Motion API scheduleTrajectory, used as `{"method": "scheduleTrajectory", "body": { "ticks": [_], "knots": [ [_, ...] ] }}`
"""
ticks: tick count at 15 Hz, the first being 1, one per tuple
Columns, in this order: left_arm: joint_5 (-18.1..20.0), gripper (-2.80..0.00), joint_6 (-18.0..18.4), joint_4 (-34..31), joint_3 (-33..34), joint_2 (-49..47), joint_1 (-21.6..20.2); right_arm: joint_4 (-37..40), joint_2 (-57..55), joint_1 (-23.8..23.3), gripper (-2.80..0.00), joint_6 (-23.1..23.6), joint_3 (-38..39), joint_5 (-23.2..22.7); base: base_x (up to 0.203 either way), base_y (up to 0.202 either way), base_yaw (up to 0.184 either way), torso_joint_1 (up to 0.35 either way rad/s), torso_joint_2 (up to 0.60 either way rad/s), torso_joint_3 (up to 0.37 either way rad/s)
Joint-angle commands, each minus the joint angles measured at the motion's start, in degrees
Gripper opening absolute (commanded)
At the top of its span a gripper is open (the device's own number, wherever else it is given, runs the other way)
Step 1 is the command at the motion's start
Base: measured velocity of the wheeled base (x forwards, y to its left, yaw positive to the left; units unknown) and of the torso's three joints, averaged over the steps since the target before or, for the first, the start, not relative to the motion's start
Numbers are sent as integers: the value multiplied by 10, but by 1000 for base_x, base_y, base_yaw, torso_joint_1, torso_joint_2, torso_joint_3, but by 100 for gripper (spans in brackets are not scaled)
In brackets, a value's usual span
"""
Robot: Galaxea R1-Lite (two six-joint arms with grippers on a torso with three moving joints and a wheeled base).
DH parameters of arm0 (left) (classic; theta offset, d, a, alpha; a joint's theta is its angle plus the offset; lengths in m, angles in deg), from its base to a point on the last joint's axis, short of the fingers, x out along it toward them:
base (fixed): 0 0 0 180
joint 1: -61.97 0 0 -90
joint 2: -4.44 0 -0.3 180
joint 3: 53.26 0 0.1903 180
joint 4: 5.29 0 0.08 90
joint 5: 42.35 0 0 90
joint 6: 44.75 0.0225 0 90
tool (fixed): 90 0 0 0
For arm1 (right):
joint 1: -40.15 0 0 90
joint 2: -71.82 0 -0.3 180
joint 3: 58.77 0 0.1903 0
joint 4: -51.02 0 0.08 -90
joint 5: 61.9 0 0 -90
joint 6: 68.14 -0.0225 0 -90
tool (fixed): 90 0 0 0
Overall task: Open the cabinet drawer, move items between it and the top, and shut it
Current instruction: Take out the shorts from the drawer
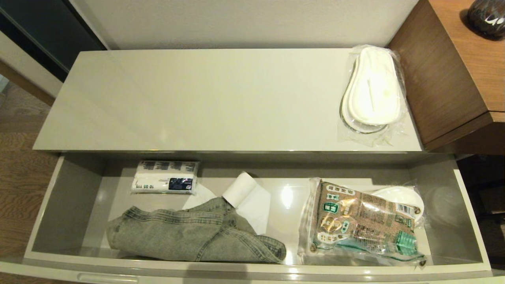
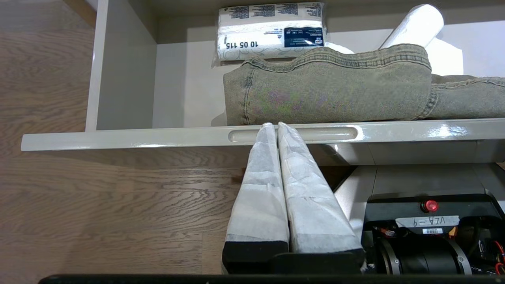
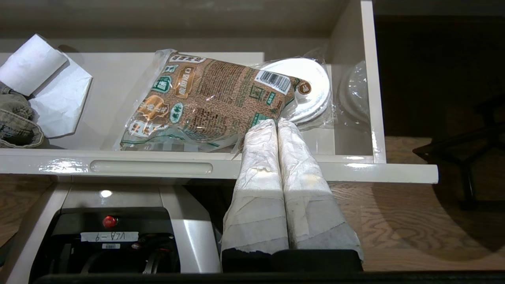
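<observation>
The denim jeans point(image 2: 327, 85) are seen lying lengthwise along the open cabinet drawer point(image 2: 126, 138), straight beyond the clenched, empty left gripper point(image 2: 277, 127), to the left of the clenched right gripper point(image 3: 276, 123).

hotel-like bedroom: wrapped slippers point(image 1: 373, 88), jeans point(image 1: 189, 234) in drawer point(image 1: 59, 205).

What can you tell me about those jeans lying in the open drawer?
The jeans are faded grey-blue denim with darker stitched seams, loosely folded into a long bundle, not laid flat. They lie in the left half of the open drawer, close behind its front wall. One end of the white paper roll rests against their back edge, and a wrapped tissue pack sits just behind them. Nothing grips them.
</observation>
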Motion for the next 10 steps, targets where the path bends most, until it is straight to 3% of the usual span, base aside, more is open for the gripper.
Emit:
{"method": "scheduleTrajectory", "body": {
  "ticks": [1, 2, 4, 7, 9, 10],
  "knots": [
    [-3, -280, 1, -6, -43, -7, 0, 0, 0, 0, -280, 0, 0, 0, 0, 0, 0, 0, 0, 0],
    [-6, -280, 1, -11, -51, -10, 0, 0, 0, 0, -280, 0, 0, 0, 0, 0, 0, 0, 0, 0],
    [-38, -280, -41, -79, -118, -58, -1, 0, 0, 0, -280, 0, 0, 0, 0, 0, 0, 0, 0, 0],
    [-109, -280, -118, -300, -319, -214, -1, 0, -1, 0, -280, 0, 0, 0, 0, 0, 0, 0, 0, 0],
    [-107, -280, -156, -413, -369, -320, -2, 0, 0, 0, -280, 0, 0, 0, 0, 0, 0, 0, 0, 0],
    [-76, -280, -168, -434, -376, -377, -2, 0, 0, 0, -280, 0, 0, 0, 0, 0, 0, 0, 0, 0]
  ]
}}
